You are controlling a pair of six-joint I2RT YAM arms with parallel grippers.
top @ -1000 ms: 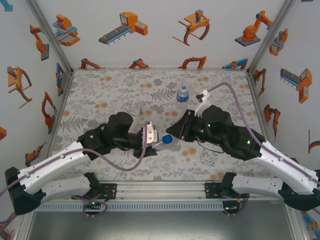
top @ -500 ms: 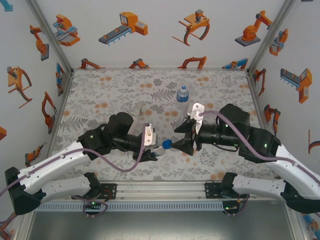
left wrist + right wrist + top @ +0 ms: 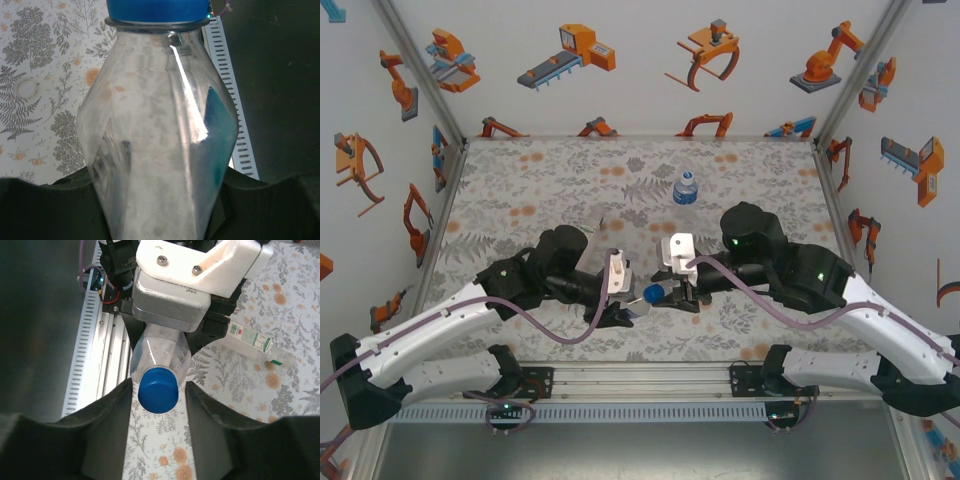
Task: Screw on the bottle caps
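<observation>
The left gripper [image 3: 626, 306] was clamped on the clear bottle [image 3: 160, 140], which was held up above the table at the lower centre of the top view. Its blue cap [image 3: 158, 390] sat on the neck between the narrow jaws of the right gripper [image 3: 159, 385], with a thin gap at each side. If the jaws closed off-centre, I think the cap could slip or cross-thread. The soft bottle could also twist in the left grip.
</observation>
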